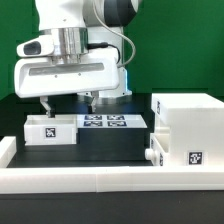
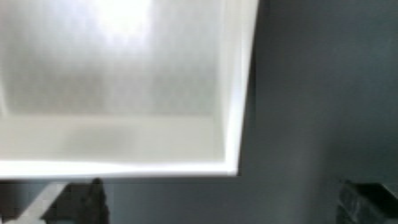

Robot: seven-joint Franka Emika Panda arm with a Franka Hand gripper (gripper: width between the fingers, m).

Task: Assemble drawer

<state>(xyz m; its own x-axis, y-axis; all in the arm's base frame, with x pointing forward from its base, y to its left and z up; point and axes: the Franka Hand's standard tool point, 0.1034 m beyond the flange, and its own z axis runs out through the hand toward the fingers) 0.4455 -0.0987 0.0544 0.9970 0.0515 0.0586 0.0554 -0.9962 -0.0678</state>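
A low white tray [image 1: 50,129] with a square tag stands at the exterior view's left. My gripper [image 1: 66,104] hangs just above it, jaws wide open and empty. In the wrist view the tray's hollow inside [image 2: 125,90] fills the upper left of the picture. My dark fingertips [image 2: 80,202] show at the edge, and the gripper [image 2: 222,205] holds nothing. The tall boxy casing [image 1: 192,120] with its tag stands at the exterior view's right. A second knobbed tray [image 1: 156,154] sits low in its side, the knob pointing toward the middle.
The marker board [image 1: 105,122] lies flat on the black table between the tray and the casing. A low white rim wall [image 1: 90,180] runs along the front and turns up the left side. A green wall stands behind.
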